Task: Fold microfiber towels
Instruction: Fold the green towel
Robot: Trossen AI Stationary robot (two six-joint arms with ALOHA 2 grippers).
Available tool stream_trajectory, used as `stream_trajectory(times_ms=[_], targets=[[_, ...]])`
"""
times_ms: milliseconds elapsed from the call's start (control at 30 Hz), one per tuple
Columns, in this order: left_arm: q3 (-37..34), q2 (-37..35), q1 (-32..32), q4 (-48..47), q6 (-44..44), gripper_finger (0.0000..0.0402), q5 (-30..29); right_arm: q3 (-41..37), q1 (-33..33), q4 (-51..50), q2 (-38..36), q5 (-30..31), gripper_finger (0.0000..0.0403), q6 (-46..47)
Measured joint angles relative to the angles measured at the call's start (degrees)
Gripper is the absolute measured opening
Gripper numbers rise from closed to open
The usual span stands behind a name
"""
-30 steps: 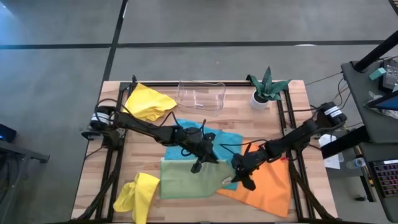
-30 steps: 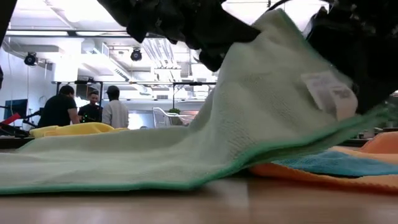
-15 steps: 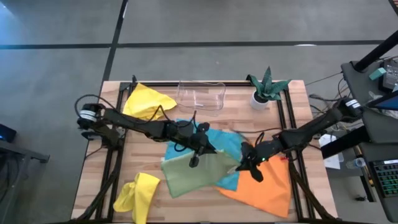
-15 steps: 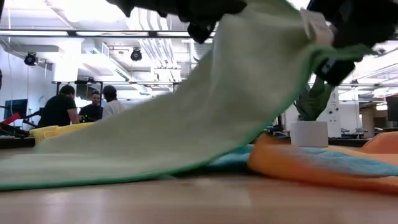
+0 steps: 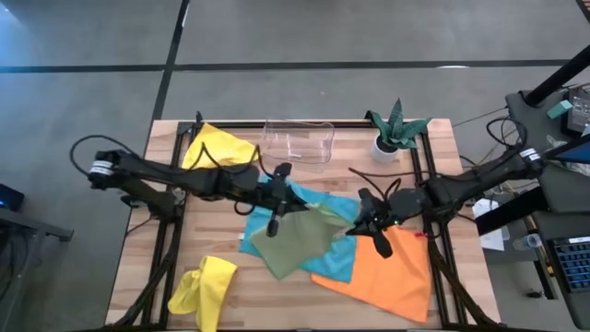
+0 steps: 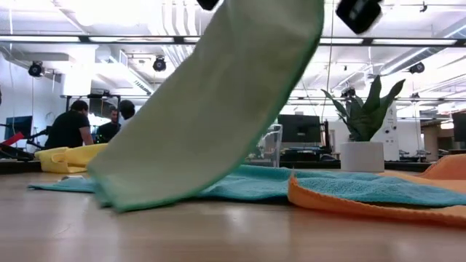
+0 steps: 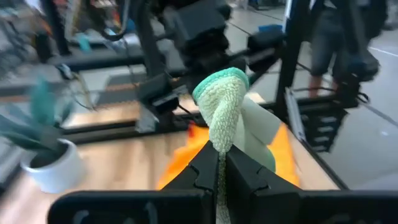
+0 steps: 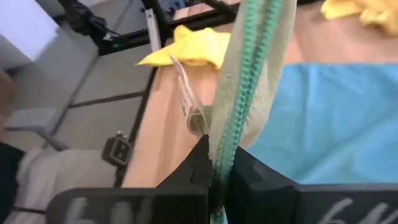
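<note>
The left tool point(image 5: 277, 197), fingers pressed together, pinches one corner of the sage green towel point(image 5: 297, 242) above the middle of the desk point(image 5: 138, 277); its wrist view shows the bunched green-edged cloth point(image 7: 225, 112) clamped between the two dark fingers point(image 7: 202, 171). The right tool point(image 5: 367, 221) is likewise clamped shut on another corner of the same towel, whose green hem point(image 8: 244, 74) runs straight into its closed fingers point(image 8: 199, 163). Between the two tools the cloth is lifted off the desk and hangs slack, its lower part draping down toward the front; in the low view it hangs as a broad tilted sheet point(image 6: 218, 109) whose bottom edge rests on the wood. Under it lies the turquoise towel point(image 5: 324, 263), spread flat, with its right part overlapping the orange towel point(image 5: 392, 277), which lies flat at the right front of the desk. One yellow towel point(image 5: 219, 151) sits crumpled at the back left, just beside the clear plastic tray point(image 5: 299, 140); the other yellow towel point(image 5: 203, 288) lies bunched at the front left corner. A small plant in a white pot point(image 5: 387, 146) stands at the back right. In the low view, people point(image 6: 69, 127) stand in the room beyond the desk.
</note>
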Motion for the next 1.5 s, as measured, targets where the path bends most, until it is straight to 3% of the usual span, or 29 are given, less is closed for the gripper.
stream_trajectory(times_ms=[333,633,833,1067,1500], targets=[[-0.13,-6.53,0.17,0.46,6.58,0.0,-9.87,26.17,-5.05,-24.89,9.64,7.09,0.0008,-8.77],[-0.28,-5.99,0.31,2.44,12.5,0.0,-21.45,40.66,-11.59,-35.45,14.81,10.97,0.0008,-12.93],[-0.68,-5.99,0.31,7.27,15.31,0.0,-25.84,45.59,-16.35,-39.9,16.57,11.96,0.0008,-16.06],[-0.9,-5.99,1.54,15.77,17.23,0.0,-26.37,47.92,-20.81,-41.03,17.26,11.97,0.0008,-18.8],[-1.4,-1.2,3.8,16.98,17.12,0.0,-27.83,47.89,-22.64,-45.41,17.06,11.92,0.0008,-20.02]])
